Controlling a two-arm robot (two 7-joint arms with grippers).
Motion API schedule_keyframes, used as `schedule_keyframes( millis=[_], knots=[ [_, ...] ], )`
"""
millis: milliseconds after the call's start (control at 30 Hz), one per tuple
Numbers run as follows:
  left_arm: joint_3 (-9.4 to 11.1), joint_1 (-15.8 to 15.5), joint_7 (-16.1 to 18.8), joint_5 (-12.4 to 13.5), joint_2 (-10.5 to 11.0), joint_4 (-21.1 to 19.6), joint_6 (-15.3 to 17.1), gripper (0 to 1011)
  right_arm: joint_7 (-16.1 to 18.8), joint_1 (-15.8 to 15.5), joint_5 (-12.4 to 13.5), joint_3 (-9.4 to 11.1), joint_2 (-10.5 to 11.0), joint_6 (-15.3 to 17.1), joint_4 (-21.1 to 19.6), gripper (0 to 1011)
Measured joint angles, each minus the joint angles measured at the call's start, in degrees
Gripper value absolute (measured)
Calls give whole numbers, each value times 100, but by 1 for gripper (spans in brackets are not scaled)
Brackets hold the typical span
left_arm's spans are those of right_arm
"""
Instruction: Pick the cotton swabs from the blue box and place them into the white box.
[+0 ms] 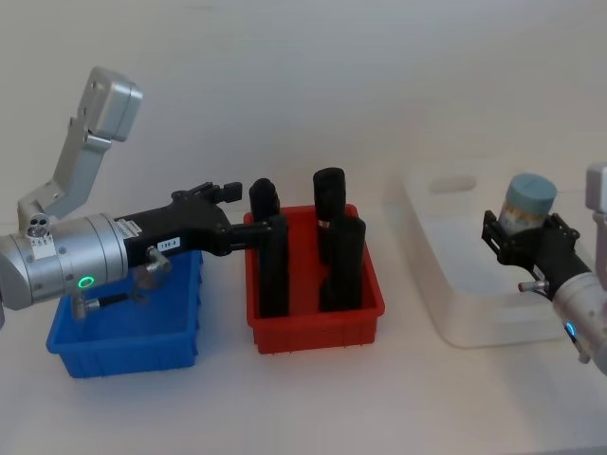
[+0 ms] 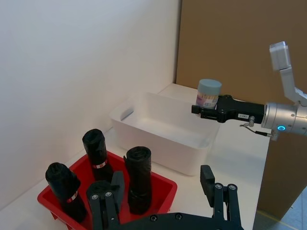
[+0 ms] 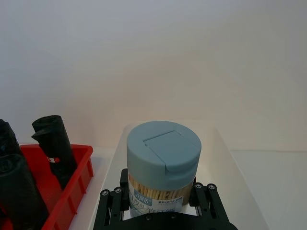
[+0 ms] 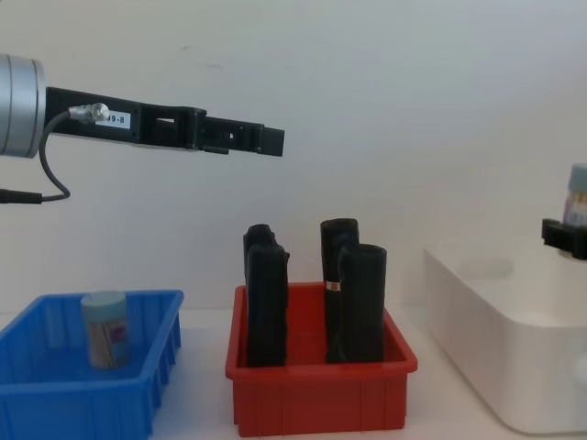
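My right gripper [image 1: 524, 230] is shut on a jar of cotton swabs [image 1: 529, 197] with a pale blue lid, holding it upright above the white box [image 1: 446, 284]. The right wrist view shows that jar [image 3: 163, 158] close up, between the black fingers [image 3: 111, 207], tan sticks visible inside. Another cotton swabs jar [image 4: 104, 328] stands upright in the blue box [image 4: 55, 394]. My left gripper [image 1: 248, 213] is open and holds nothing. It reaches from above the blue box [image 1: 123, 346] toward the red bin, well above the table [image 4: 266, 139].
A red bin [image 1: 313, 327] with several tall black cylinders [image 1: 275, 265] stands between the blue box and the white box. A plain wall lies behind the table. In the left wrist view a brown board [image 2: 230, 48] stands beyond the white box [image 2: 158, 136].
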Motion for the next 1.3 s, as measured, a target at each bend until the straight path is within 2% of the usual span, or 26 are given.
schedule_keyframes(
  millis=[333,400,500,567,600,733,1033,1300],
  knots=[
    [0,0,0,0,0,0,0,999,293,471,-53,-46,-164,49,735,653],
    [0,0,0,0,0,0,0,1000,333,532,-67,-55,-187,61,819,692],
    [0,0,0,0,0,0,0,1000,422,654,-95,-79,-237,75,991,823],
    [0,0,0,0,0,0,0,1000,445,686,-105,-86,-250,75,1036,823],
    [0,0,0,0,0,0,0,999,476,729,-121,-95,-268,72,1100,882],
    [0,0,0,0,0,0,0,1000,521,798,-148,-111,-298,50,1187,1001],
    [0,0,0,0,0,0,0,1000,584,892,-185,-131,-340,21,1309,1002],
    [26,39,95,36,-11,-2,-68,1000,583,827,-185,-131,-321,8,1228,1001]
  ],
)
